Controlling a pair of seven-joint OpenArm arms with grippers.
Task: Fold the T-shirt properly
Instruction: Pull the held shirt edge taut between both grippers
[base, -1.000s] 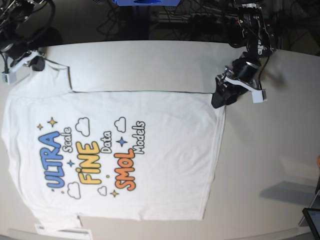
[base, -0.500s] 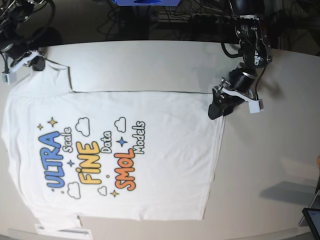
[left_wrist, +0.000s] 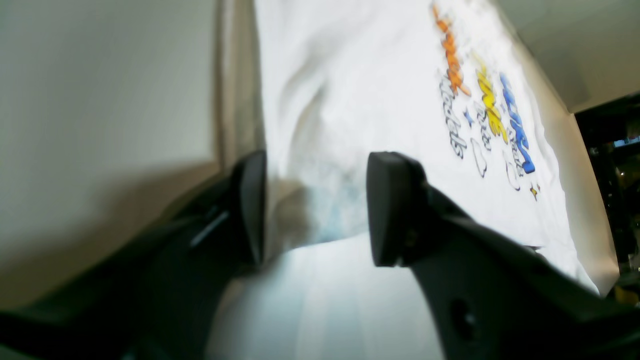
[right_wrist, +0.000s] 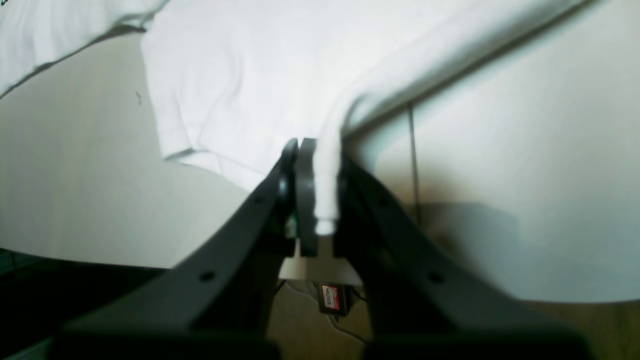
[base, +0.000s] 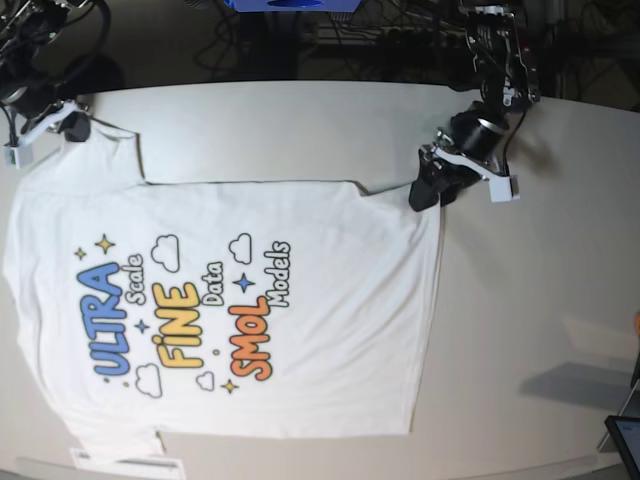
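Observation:
The white T-shirt (base: 320, 330) lies flat on the table, print up, with "ULTRA FINE SMOL" toward the left of the base view. My left gripper (base: 425, 190) stands at its upper right hem corner. In the left wrist view that gripper (left_wrist: 312, 200) has its jaws apart with bunched cloth of the T-shirt (left_wrist: 350, 75) between them. My right gripper (base: 68, 125) is at the far upper left by the sleeve. Seen from the right wrist, this gripper (right_wrist: 320, 185) is shut on a rolled edge of the T-shirt (right_wrist: 240, 75).
The pale table (base: 540, 300) runs bare to the right of the shirt. A paper label (base: 125, 463) lies at the lower left edge. A dark device (base: 625, 440) sits at the lower right corner. Cables and dark gear lie behind the table's far edge.
My left gripper moved left and up along the hem corner, its jaws narrowing. The shirt's top edge now shows a kink near it. The right arm held still.

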